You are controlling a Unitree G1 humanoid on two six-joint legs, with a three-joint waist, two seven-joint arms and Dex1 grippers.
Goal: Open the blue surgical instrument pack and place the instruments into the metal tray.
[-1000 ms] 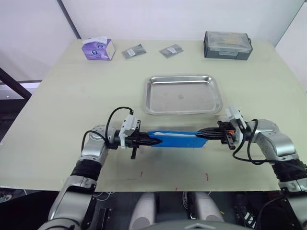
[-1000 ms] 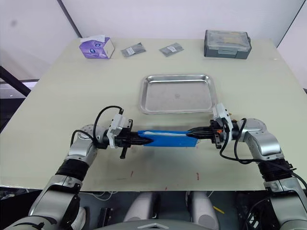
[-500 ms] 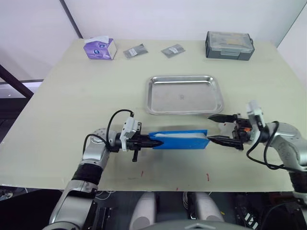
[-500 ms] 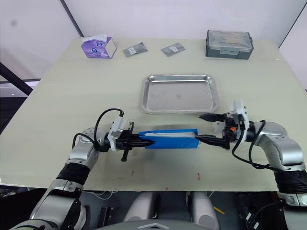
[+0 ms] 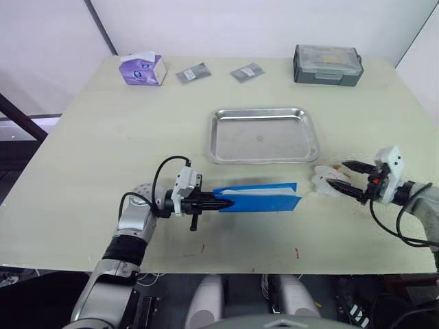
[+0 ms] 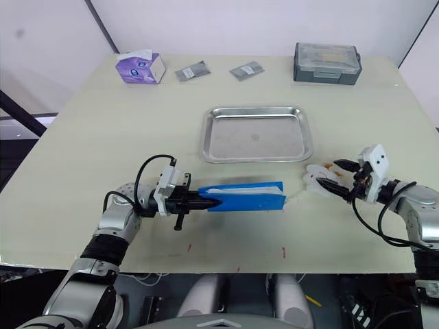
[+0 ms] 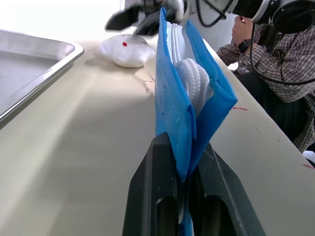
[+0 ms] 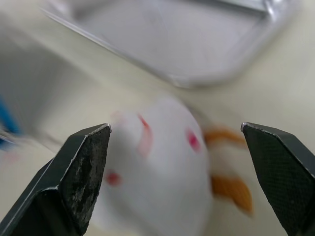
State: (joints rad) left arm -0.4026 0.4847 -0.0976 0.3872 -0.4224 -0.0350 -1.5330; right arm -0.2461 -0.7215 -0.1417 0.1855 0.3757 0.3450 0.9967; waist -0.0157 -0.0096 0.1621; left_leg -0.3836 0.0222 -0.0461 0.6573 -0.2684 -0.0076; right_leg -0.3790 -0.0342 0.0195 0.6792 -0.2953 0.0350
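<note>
The blue surgical instrument pack (image 5: 264,199) is held up lengthwise near the table's front, its right end gaping with white padding (image 7: 194,81) inside. My left gripper (image 5: 216,203) is shut on the pack's left end. My right gripper (image 5: 341,176) stands open to the right of the pack, apart from it. A small white bundle (image 5: 325,184) with red and orange marks lies on the table in front of its fingertips, framed by them in the right wrist view (image 8: 162,167). The metal tray (image 5: 219,154) sits behind the pack with nothing in it. The instruments are hidden.
Along the far edge stand a purple tissue box (image 5: 142,69), two small grey sachets (image 5: 192,72), and a grey lidded box (image 5: 327,65). A person in a checked shirt (image 7: 280,64) sits beyond the table's right side.
My right gripper opened, let go of the pack's right end and drew back to the right. The white bundle now lies on the table before it. The left gripper keeps its hold.
</note>
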